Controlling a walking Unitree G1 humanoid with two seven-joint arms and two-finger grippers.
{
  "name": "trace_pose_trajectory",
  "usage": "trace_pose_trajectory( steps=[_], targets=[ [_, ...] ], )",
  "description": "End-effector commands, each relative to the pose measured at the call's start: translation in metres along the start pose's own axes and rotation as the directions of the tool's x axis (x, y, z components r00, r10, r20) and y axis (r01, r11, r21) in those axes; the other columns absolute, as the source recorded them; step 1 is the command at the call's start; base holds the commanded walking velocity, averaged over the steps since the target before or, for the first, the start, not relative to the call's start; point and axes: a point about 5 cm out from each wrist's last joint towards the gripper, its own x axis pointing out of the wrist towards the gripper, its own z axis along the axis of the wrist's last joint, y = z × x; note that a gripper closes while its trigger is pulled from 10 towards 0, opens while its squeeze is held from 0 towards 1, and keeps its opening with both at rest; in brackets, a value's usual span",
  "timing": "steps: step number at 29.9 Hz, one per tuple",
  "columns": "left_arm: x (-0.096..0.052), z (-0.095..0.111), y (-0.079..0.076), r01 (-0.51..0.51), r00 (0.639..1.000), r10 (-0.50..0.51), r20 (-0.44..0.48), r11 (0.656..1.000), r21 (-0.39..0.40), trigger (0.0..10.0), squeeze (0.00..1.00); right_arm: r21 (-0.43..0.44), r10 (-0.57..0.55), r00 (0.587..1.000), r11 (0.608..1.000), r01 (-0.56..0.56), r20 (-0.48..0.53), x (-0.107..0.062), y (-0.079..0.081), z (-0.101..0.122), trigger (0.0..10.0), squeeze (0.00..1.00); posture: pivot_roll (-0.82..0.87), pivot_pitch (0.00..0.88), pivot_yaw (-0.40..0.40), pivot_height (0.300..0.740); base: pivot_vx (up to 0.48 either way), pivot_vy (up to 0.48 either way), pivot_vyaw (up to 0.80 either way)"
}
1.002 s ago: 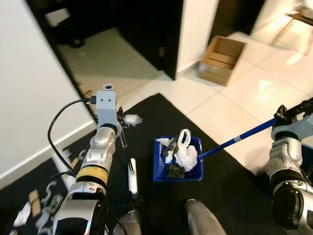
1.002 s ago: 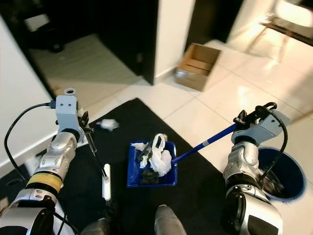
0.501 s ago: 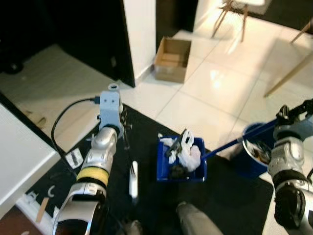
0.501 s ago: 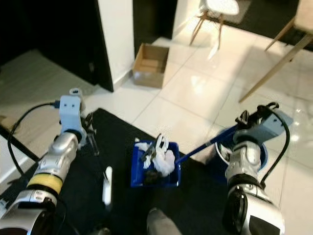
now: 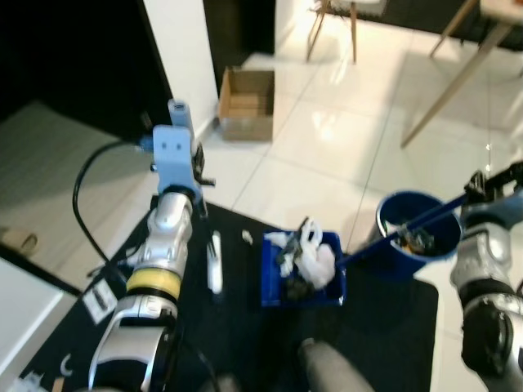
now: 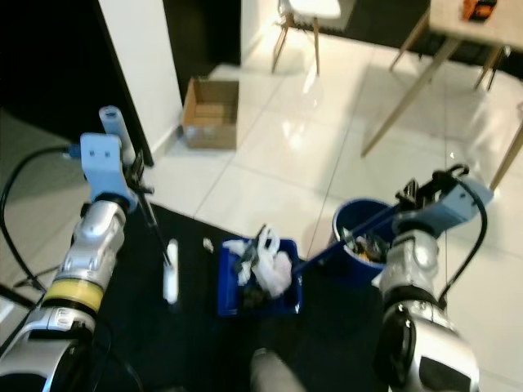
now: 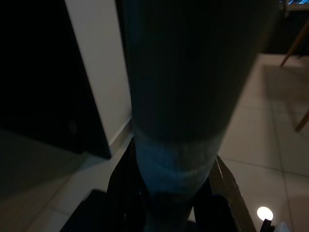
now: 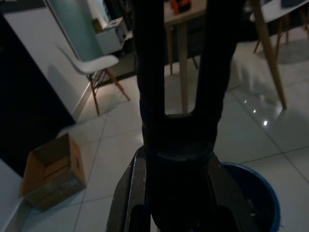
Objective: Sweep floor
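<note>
Blue dustpan [image 5: 301, 278]: square, deep blue, shallow-walled, held up over the black mat [image 5: 384, 327] near the robot's feet, at centre. Contents: crumpled white plastic bag [image 5: 315, 255] with a loop handle standing up, plus dark scraps and a pale paper piece along the left inner edge. Dustpan handle [image 5: 409, 231]: long, thin, blue rod, rising from the pan's right side up and to the right, crossing over the blue bin [image 5: 418, 229]. Right tool [image 6: 425, 192]: at the upper end of that rod, far right; its black fingers appear pressed around the rod's end, though the grip itself is small and partly hidden. Blue bin: round, open-topped, dark debris inside, standing at the mat's right edge on the white tiled floor [image 5: 327, 155], just right of the dustpan. Broom [image 5: 214, 261]: thin dark shaft with a white, narrow head held up over the mat, left of the dustpan and apart from it; a small white scrap [image 5: 247, 237] lies between them. Left tool [image 5: 192, 175]: raised at left, gripping the broom's upper shaft; fingers closed on it, seen close and dark in the left wrist view. Cardboard box [image 5: 247, 102]: open, brown, on the tiles at far centre-left beside a white wall [image 5: 176, 57]. Wooden desk legs [image 5: 445, 77] at far right.
</note>
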Motion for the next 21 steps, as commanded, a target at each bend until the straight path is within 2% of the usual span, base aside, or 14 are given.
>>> trace_pose_trajectory(
  steps=[1,4,11,21],
  targets=[
    [0.000,0.003,0.004,0.009,1.000,-0.010,0.013,0.999,0.035,10.0,0.00,0.021,0.010,0.999,1.000,-0.011,0.038,0.004,0.006,0.007,10.0,0.00,0.02,0.000,0.001,0.740,0.000,0.000,-0.80],
    [-0.002,-0.009,0.001,0.024,0.998,-0.024,-0.050,1.000,0.006,10.0,0.00,0.025,0.018,0.999,1.000,-0.019,0.051,0.008,0.009,0.013,10.0,0.00,0.02,0.000,0.003,0.740,0.000,0.000,-0.80],
    [-0.007,-0.025,0.001,0.018,0.993,-0.013,-0.116,0.999,0.045,10.0,0.00,0.022,0.023,0.998,0.999,-0.025,0.060,0.011,0.010,0.017,10.0,0.00,0.01,0.000,0.000,0.740,0.000,0.000,-0.80],
    [-0.007,-0.029,0.001,0.015,0.989,-0.009,-0.145,0.999,0.043,10.0,0.00,0.023,0.024,0.998,0.999,-0.025,0.063,0.013,0.012,0.020,10.0,0.00,0.01,0.000,0.003,0.740,0.000,0.000,-0.80]
  ],
)
